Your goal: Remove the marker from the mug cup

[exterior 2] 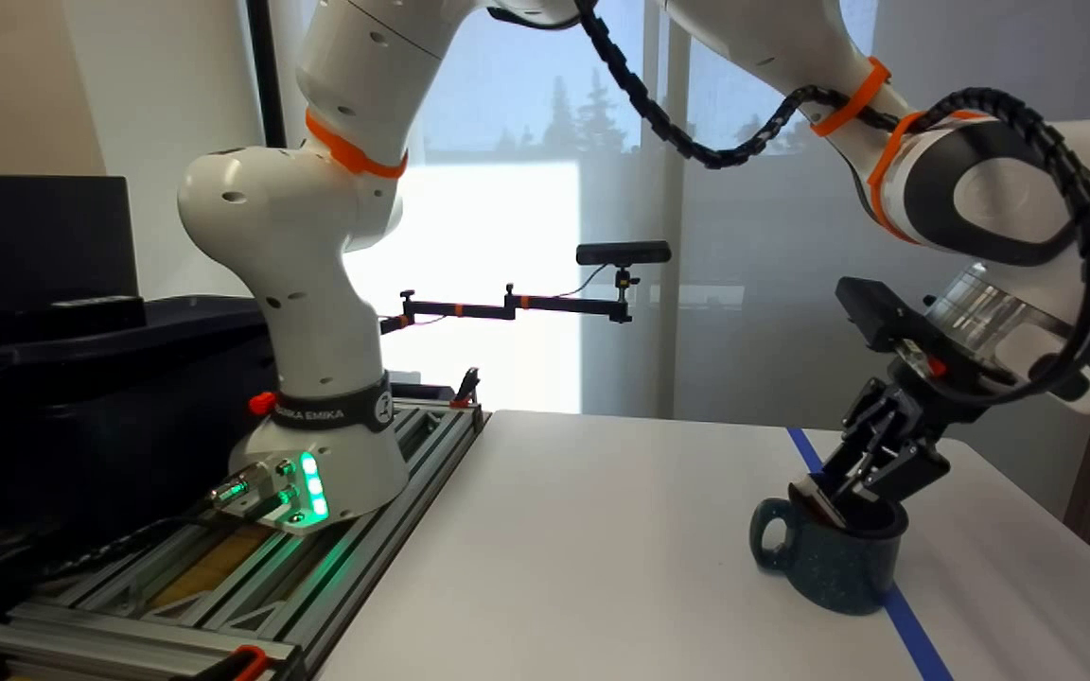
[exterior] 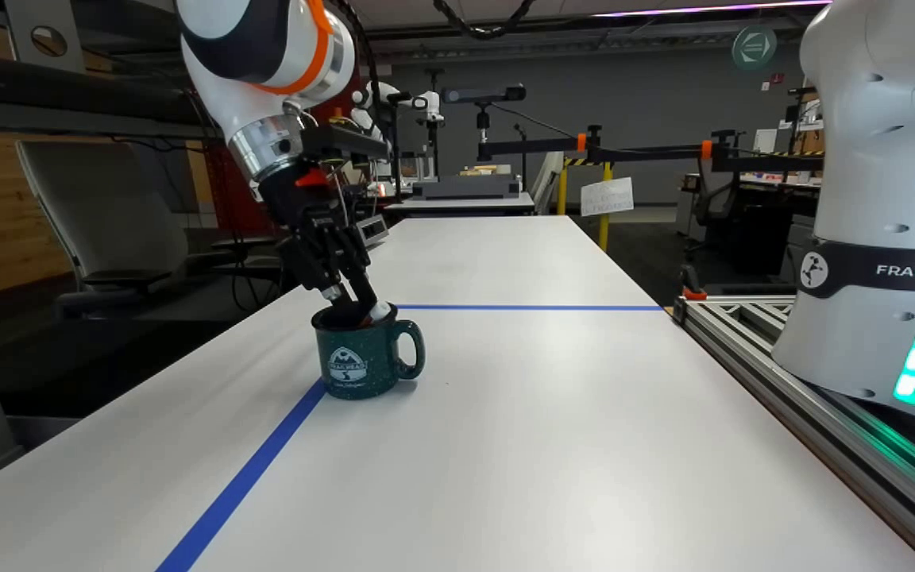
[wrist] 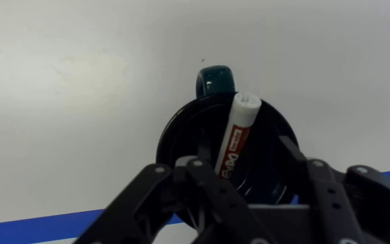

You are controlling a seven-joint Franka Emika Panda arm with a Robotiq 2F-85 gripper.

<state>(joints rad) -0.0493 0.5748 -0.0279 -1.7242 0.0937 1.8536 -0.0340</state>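
One marker (wrist: 237,135) leans inside the mug cup (exterior: 364,361), its white end up at the rim by the handle (exterior: 419,349), its lower part hidden. The mug cup stands upright on the bench (exterior: 553,445), nearer the long edge opposite the arm's base (exterior: 870,349) than the base-side edge, to which its handle points. Your claw (wrist: 245,144) hangs at the mug cup's mouth, fingers (wrist: 295,152) part open and gripping nothing; in the wrist view the marker lies between them, closer to one. You cannot tell whether that finger touches it.

Expect the marker to be light and stiff, with a smooth, round plastic skin that may turn or slide if you pinch only its tip. It should take a firm squeeze unharmed. Your best hold is probably across the red label, near mid-barrel. Centre the fingers first, or one may shove the marker against the wall. The mug cup looks hard, heavier and perhaps chippable, so keep off its rim; lift steeply, then lay the marker down toward the base-side edge.
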